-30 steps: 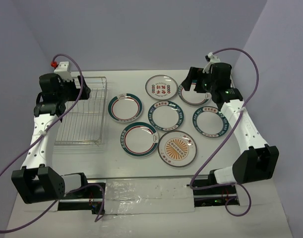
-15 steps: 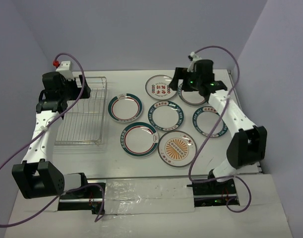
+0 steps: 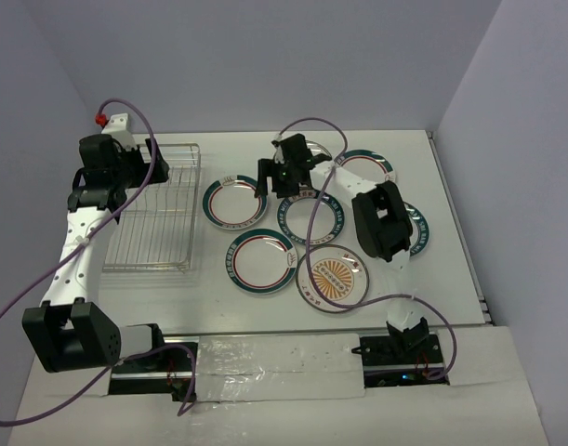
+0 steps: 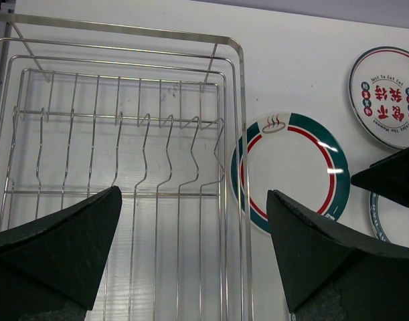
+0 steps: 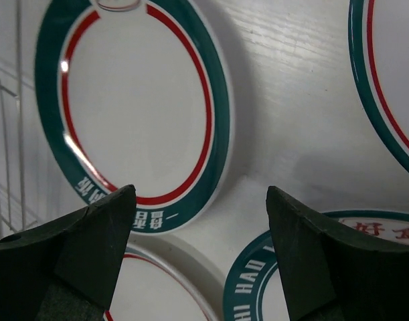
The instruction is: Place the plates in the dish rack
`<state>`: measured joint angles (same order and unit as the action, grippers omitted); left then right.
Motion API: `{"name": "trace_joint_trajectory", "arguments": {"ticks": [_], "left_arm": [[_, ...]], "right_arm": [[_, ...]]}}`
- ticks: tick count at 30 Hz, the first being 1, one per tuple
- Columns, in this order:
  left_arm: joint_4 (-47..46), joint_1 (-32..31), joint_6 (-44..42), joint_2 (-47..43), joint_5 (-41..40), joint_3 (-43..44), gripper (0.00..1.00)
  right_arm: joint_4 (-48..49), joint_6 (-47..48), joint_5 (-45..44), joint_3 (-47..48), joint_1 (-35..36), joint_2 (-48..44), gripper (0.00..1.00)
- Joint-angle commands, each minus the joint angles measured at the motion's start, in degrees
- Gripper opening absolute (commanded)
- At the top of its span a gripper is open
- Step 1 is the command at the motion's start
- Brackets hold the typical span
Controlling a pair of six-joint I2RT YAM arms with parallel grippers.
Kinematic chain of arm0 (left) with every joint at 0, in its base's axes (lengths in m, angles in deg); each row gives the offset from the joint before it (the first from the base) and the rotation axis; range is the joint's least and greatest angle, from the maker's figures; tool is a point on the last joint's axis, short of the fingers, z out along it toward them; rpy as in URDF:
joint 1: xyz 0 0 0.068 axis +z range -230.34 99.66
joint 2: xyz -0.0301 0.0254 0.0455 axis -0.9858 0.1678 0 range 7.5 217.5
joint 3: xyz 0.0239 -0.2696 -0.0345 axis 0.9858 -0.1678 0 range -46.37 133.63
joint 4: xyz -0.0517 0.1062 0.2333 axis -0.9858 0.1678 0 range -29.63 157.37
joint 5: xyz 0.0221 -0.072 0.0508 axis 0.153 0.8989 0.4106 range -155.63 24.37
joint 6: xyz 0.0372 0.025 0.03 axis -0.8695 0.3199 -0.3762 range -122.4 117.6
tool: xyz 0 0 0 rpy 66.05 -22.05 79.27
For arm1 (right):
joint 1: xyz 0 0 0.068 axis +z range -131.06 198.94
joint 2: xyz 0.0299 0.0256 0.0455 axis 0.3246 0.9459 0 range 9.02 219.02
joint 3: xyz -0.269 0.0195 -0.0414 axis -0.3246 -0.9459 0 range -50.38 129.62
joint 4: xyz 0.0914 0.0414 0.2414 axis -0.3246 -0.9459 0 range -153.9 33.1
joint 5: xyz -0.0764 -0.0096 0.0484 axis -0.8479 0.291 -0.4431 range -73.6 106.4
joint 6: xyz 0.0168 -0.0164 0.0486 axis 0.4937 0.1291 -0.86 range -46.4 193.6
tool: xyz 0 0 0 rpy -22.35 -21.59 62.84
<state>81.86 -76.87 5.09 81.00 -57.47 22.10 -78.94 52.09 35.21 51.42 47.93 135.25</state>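
Has swung right gripper (image 3: 272, 178) from the far plates (image 3: 363, 165) to hover over the teal-and-red-rimmed plate (image 3: 235, 202) just right of the dish rack (image 3: 158, 209), jaws apart, empty. Looks set for a first pickup; nothing racked yet. Holds left gripper (image 4: 194, 200) wide open above the rack, empty. White table (image 3: 200, 290), lavender walls (image 3: 265, 65).

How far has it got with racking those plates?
Nothing is loaded yet: the dish rack holds no plates. The right arm's fingers hover open over the edge of the teal-and-red plate beside the rack, gripping nothing. All seven plates lie on the table, waiting.
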Motion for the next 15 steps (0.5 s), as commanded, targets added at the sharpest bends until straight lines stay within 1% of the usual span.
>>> {"name": "trace_joint_trajectory", "arguments": {"ticks": [1,4,8,14,15], "left_arm": [[-1.02,-0.12,1.22,-0.9,-0.34,1.05,0.99],[-1.1,-0.12,1.13,-0.72,0.18,1.23,0.99],[-1.72,-0.12,1.04,-0.2,0.8,1.23,0.99],[-1.37,-0.12,1.22,1.3,1.33,2.28,0.99],[-1.37,-0.12,1.3,1.39,1.24,2.29,0.99]], "right_arm": [[0.95,-2.83,0.62,3.84,-0.34,1.82,0.85],[2.0,-3.0,1.23,3.67,-0.34,3.66,0.83],[3.14,-3.62,6.4,4.63,-0.34,6.73,0.73],[4.29,-5.46,9.84,7.01,-0.43,10.61,0.64],[4.38,-5.73,10.02,7.1,-0.6,10.87,0.6]]}}
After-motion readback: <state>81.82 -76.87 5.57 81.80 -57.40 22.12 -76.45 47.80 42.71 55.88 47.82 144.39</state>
